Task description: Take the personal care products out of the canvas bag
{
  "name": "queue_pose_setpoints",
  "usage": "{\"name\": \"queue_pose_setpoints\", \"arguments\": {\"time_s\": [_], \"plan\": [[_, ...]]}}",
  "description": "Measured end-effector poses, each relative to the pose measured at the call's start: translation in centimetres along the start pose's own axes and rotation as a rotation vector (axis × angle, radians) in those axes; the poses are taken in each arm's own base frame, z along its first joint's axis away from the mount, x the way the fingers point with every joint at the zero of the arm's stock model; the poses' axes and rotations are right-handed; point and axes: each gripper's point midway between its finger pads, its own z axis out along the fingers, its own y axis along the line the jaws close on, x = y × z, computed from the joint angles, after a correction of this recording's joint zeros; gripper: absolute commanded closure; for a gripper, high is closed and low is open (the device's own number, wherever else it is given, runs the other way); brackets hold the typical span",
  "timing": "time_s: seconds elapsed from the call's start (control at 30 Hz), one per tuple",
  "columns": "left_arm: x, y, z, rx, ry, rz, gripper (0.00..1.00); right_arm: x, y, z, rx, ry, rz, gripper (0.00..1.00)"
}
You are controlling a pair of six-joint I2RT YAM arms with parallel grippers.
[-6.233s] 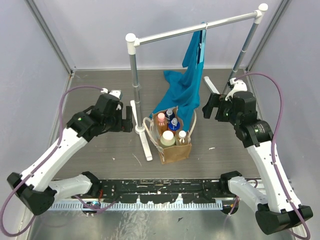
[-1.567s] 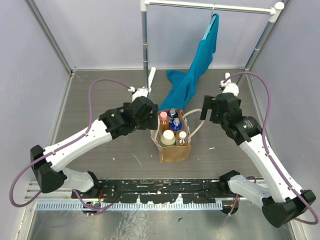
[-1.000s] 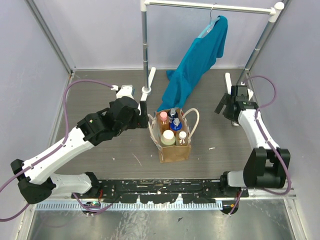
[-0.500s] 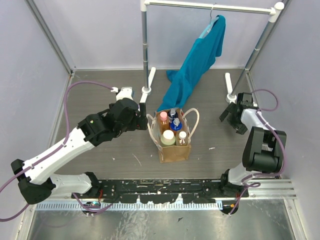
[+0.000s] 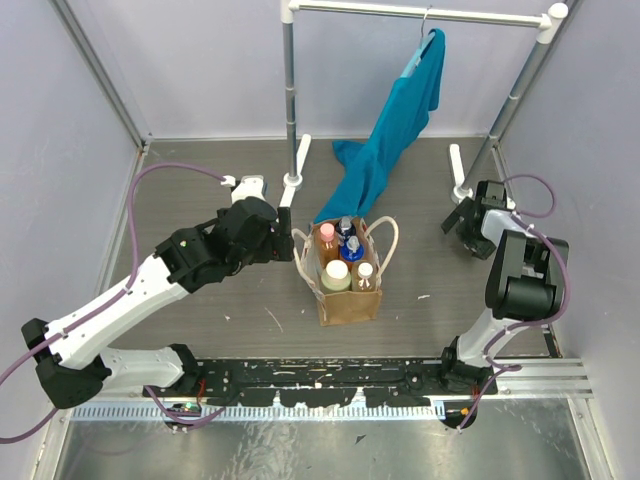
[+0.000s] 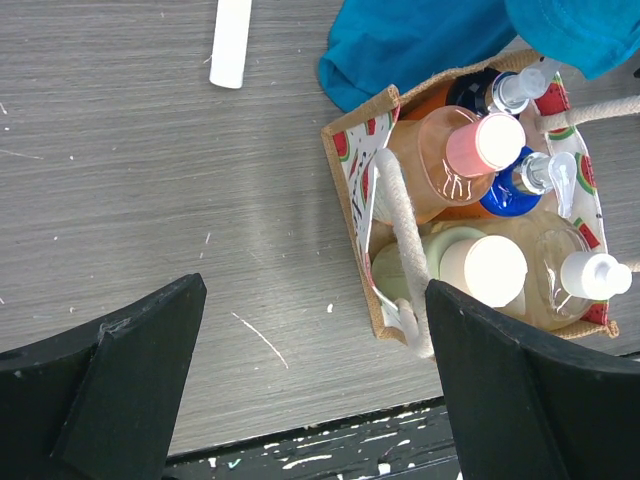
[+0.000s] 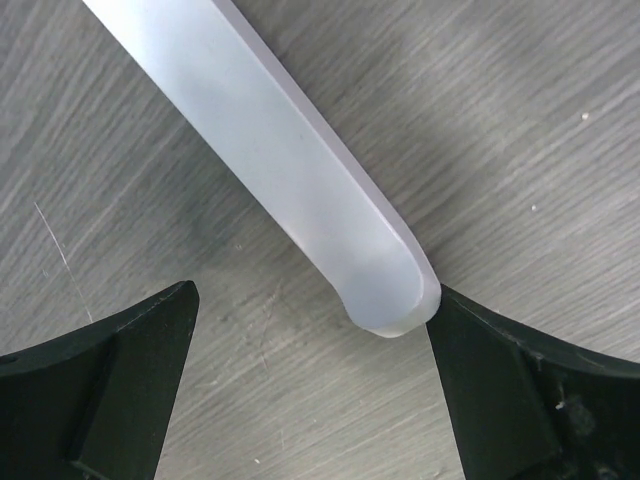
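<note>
Grey wood-grain table (image 5: pixel 200 190) carries everything. Left of the canvas bag (image 5: pixel 350 303), the left gripper (image 6: pixel 312 295) hangs just beside the bag's left wall. Its two black fingers (image 6: pixel 120 370) are spread wide and hold nothing, and bare table and the bag's left side show in the gap.

The bag stands upright and open at the top, with one cream rope handle (image 6: pixel 398 225) drooping over its left rim. All the bottles sit inside it, upright and packed together:
- an amber bottle with a pink cap (image 5: pixel 323 232) at the back left
- a blue pump bottle (image 5: pixel 348 248) just right of that
- a pale yellow-green bottle with a wide white cap (image 5: pixel 336 275) at the front left
- an amber bottle with a small white cap (image 5: pixel 364 271) at the front right

Behind the bag, a teal garment (image 5: pixel 392 130) hangs from a rack (image 5: pixel 290 90), and its lower end lies on the table up against the bag's back wall.

Well to the right of the bag, the right gripper (image 7: pixel 312 300) points down. Its fingers are apart, astride the rounded end of the rack's white foot (image 7: pixel 290 170). Whether either finger touches the foot I cannot tell.
</note>
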Motion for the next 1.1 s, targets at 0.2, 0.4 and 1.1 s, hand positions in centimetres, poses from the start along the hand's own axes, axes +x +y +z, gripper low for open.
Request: {"name": "queue_pose_setpoints", "arguments": {"time_s": [0.2, 0.4, 1.1], "plan": [[0.1, 0.0, 0.1, -0.004, 0.005, -0.003, 0.01, -2.3, 1.4, 1.2, -0.024, -0.042, 0.017, 0.00], [0.3, 0.0, 0.2, -0.008, 0.010, -0.006, 0.01, -5.1, 3.6, 2.5, -0.078, -0.083, 0.044, 0.00], [0.0, -0.1, 0.2, 0.000, 0.001, -0.001, 0.01, -8.0, 11.9, -28.2, -0.428, -0.727, -0.207, 0.05]]}}
